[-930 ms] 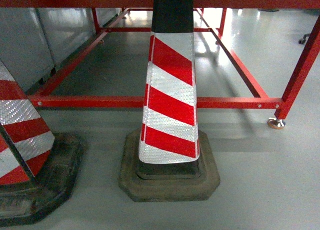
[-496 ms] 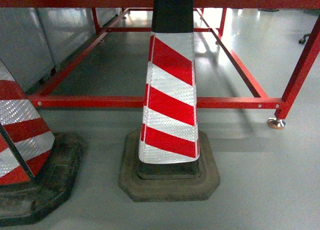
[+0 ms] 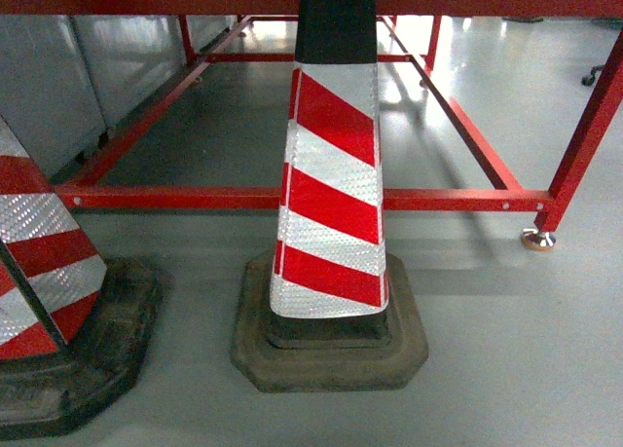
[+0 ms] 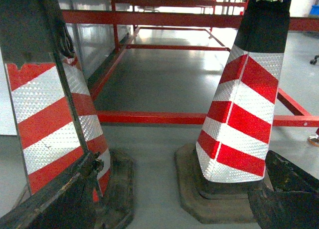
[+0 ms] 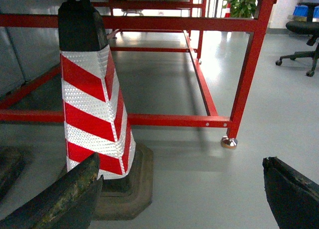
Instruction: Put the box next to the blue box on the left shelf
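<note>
Cones (image 3: pixel 331 184) fill my view; neither box nor left shelf shows anywhere, so direction is unknowable. Beside the middle cone, both my fingers (image 4: pixel 89 189) (image 5: pixel 279 189) spread wide, holding nothing.

Bright daylight pours in from behind, glaring off the glossy grey floor (image 3: pixel 409 87); the red-and-white striped reflective cone (image 3: pixel 331 194) casts soft shadows, all frames sharp.

The middle cone (image 3: pixel 331 174) loses its top at the head view's upper edge; the left cone (image 3: pixel 44 262) is cut by the left edge; each wrist view shows dark fingertips (image 5: pixel 60 199).
</note>
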### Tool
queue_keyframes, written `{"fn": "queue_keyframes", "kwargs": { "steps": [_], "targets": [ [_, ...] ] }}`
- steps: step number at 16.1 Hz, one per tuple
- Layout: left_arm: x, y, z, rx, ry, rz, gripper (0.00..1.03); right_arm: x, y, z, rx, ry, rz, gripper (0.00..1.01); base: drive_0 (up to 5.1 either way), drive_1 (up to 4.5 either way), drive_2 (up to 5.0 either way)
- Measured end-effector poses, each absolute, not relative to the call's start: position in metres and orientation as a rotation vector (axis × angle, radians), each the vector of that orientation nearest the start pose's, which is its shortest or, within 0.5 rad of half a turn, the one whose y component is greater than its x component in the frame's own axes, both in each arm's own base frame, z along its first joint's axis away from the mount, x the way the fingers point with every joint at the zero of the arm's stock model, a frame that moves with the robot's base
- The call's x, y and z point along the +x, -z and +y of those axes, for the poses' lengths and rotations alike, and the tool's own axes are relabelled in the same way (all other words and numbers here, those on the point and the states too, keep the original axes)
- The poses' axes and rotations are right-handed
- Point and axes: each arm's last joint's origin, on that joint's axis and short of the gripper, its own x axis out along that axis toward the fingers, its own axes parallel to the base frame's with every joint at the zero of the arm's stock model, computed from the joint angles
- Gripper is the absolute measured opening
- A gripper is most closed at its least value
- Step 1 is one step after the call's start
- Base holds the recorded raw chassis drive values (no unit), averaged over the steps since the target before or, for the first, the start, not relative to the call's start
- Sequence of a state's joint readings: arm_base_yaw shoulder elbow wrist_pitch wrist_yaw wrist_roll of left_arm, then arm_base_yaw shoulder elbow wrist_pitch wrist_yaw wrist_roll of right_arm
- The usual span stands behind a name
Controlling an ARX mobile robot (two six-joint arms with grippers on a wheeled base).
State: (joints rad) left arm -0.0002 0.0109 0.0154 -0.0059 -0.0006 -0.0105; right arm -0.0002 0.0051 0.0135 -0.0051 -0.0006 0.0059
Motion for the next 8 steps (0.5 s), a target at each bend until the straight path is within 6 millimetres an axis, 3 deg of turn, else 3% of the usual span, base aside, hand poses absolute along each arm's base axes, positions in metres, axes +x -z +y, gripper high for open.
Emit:
{"fn": "queue_keyframes", "kwargs": {
  "steps": [8],
  "targets": [
    [0.0974, -0.1673, 0.0, -0.006, 0.001, 0.002, 0.98, 0.0972, -0.1673, 0.0, 0.006, 0.0, -0.004, 0.98, 0.0, 0.0, 0.0]
  ]
}}
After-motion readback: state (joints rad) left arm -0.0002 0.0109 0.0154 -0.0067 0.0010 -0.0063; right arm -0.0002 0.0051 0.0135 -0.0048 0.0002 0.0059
